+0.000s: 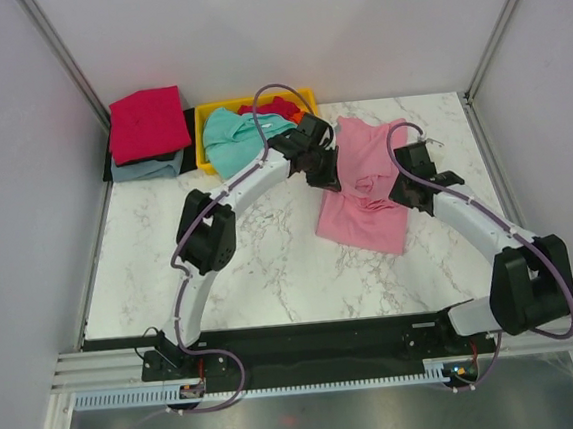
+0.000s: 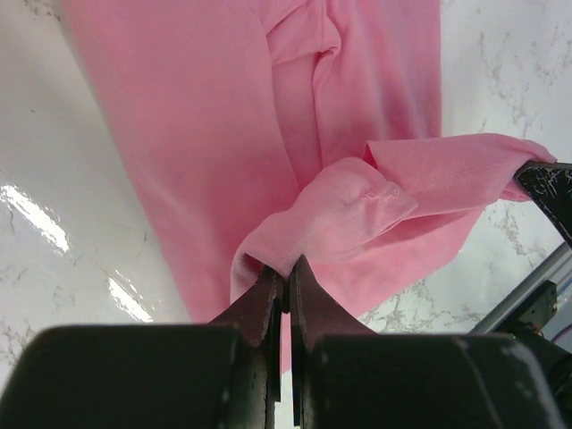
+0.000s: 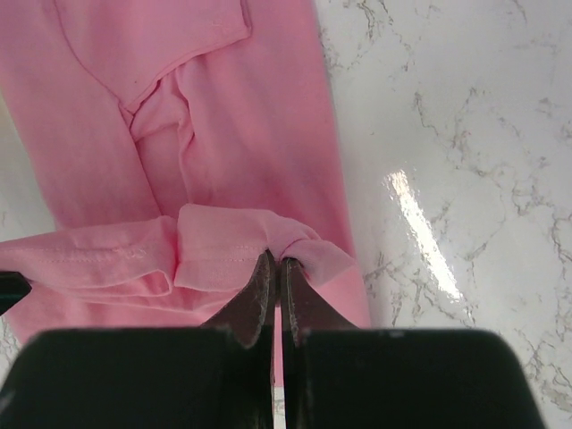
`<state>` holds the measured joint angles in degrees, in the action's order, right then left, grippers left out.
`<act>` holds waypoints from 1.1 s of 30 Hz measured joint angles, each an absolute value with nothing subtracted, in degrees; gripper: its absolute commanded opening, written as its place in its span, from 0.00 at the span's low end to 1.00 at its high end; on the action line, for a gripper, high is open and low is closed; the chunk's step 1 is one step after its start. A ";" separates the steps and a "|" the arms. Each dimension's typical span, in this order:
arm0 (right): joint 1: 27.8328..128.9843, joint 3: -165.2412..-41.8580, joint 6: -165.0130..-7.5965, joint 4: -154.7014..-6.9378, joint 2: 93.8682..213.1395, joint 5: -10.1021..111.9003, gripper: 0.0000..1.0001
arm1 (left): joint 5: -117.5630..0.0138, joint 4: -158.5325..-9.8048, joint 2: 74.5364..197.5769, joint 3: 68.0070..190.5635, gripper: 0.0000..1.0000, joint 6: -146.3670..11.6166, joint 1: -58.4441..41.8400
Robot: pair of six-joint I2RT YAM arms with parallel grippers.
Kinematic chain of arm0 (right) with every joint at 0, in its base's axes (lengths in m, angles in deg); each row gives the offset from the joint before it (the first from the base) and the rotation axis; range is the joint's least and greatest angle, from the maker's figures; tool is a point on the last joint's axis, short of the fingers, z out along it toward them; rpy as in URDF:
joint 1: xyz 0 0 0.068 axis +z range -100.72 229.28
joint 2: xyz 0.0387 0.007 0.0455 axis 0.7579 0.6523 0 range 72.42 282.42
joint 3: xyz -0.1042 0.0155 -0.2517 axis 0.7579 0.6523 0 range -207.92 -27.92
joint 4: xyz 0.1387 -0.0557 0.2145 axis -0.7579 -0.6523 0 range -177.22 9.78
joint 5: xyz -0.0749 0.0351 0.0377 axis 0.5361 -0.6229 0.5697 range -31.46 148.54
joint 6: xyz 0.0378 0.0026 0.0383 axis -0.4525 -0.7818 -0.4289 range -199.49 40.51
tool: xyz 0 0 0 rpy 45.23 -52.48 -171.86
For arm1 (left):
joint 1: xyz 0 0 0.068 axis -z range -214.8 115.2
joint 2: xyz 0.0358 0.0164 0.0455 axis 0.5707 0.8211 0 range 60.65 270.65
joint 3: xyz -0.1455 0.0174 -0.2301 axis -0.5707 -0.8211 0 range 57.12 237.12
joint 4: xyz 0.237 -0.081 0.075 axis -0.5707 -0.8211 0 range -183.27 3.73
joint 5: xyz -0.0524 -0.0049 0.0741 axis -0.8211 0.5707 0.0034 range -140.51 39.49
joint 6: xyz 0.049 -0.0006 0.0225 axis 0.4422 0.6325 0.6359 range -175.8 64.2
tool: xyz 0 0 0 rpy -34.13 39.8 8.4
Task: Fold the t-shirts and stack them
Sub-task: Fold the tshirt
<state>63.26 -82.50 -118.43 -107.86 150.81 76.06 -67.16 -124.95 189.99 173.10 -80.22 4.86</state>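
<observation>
The pink tee (image 1: 362, 218) lies on the table (image 1: 261, 267) toward two o'clock. The left gripper (image 2: 286, 273) is clamped on a raised fold at its nine o'clock side, the right gripper (image 3: 274, 266) likewise at three o'clock.

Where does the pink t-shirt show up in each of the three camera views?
Top external: the pink t-shirt lies right of centre.
Left wrist: the pink t-shirt fills the upper middle, a fold pinched in the left gripper.
Right wrist: the pink t-shirt fills the left half, a fold pinched in the right gripper.
Shared landmark: the white marble table.
</observation>
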 measured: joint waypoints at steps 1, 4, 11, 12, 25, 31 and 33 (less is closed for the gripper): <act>62.84 -82.50 -118.36 -107.18 151.64 75.67 0.00 | -67.18 -125.04 190.75 173.71 0.05 -80.07 4.77; 61.71 -82.50 -118.17 -105.68 154.09 74.55 0.00 | -67.18 -125.12 192.98 175.11 0.05 -79.74 4.44; 59.26 -82.98 -117.55 -102.90 160.45 72.26 0.05 | -67.83 -125.43 197.57 178.65 0.09 -79.67 2.96; 59.00 -83.25 -117.44 -102.64 161.39 71.97 0.11 | -68.08 -125.45 198.03 179.24 0.12 -79.67 2.74; 52.22 -95.70 -113.84 -103.67 168.52 66.49 0.82 | -70.46 -126.26 203.28 190.89 0.82 -79.04 -0.21; 50.71 -103.25 -110.71 -102.75 163.99 62.40 0.71 | -68.05 -126.26 196.33 186.59 0.75 -79.08 -1.68; 50.98 -101.02 -110.36 -102.55 161.28 60.23 0.52 | -67.38 -126.43 192.33 183.09 0.70 -79.13 -1.94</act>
